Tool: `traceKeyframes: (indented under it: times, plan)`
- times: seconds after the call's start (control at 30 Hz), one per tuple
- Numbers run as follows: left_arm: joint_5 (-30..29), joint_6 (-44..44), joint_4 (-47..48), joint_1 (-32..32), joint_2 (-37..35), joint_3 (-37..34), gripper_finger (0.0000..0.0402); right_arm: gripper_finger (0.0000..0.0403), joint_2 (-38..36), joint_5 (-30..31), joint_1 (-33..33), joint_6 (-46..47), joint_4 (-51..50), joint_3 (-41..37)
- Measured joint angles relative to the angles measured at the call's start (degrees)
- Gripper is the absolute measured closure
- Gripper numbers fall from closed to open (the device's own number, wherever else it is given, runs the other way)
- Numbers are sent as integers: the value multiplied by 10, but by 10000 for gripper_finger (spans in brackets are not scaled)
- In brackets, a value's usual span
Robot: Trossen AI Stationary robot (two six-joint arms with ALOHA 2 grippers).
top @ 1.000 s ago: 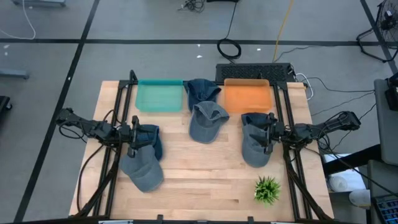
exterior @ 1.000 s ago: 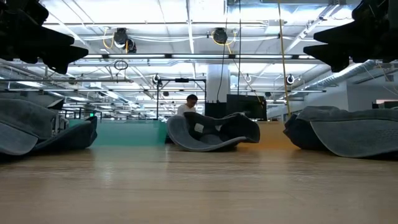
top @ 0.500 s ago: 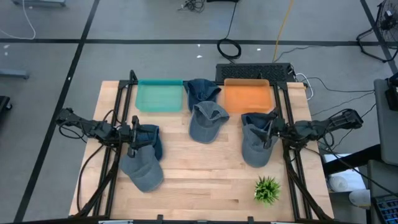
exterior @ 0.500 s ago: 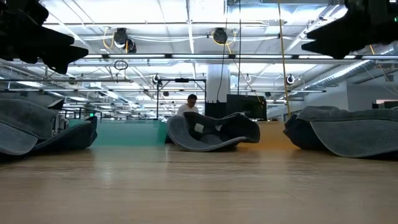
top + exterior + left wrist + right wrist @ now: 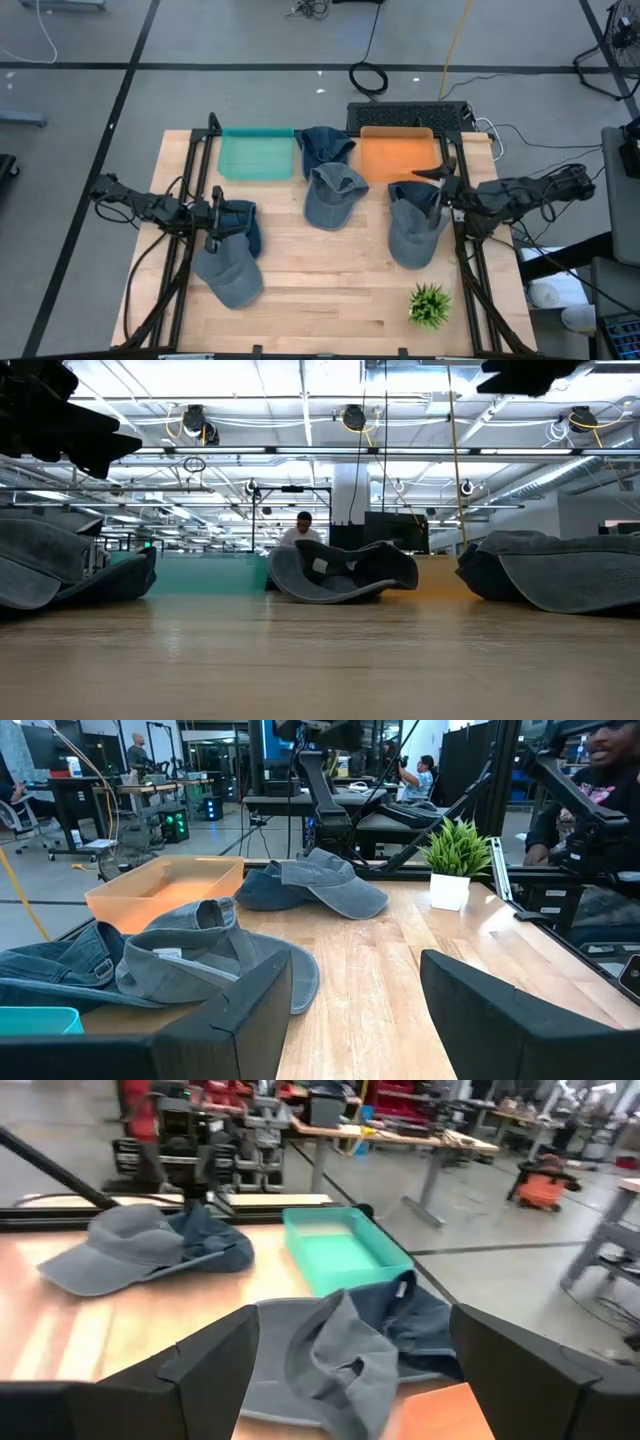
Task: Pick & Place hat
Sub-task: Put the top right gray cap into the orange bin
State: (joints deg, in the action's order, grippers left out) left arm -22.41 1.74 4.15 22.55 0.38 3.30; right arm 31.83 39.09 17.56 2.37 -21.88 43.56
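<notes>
High view: right gripper (image 5: 437, 192) has swung up off right hat (image 5: 413, 236), jaws spread, empty; left gripper (image 5: 213, 222) unchanged, jaws apart above left hat (image 5: 229, 272).

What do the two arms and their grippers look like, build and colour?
Both arms are black, slim and jointed, with black cables looping along the links. The left gripper and right gripper each end in two dark fingers; seen from the wrists these are broad, blocky, matt black wedges with flat faces. Small pale labels show on the motor housings.
</notes>
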Motion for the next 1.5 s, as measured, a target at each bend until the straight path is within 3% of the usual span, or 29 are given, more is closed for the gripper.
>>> traceKeyframes:
  times: [0.4,0.63,0.9,1.3,1.5]
  plan:
    - [0,0,0,0,0,0,172,85,155,-10,-41,60,-208,226]
    - [0,0,0,0,0,0,171,85,219,-111,-68,100,-330,317]
    - [0,0,0,0,0,0,172,85,270,-214,-106,85,-427,327]
    - [0,0,0,0,0,0,171,85,326,-212,-149,-59,-482,325]
    - [0,0,0,0,0,0,172,85,336,-215,-150,-105,-480,274]
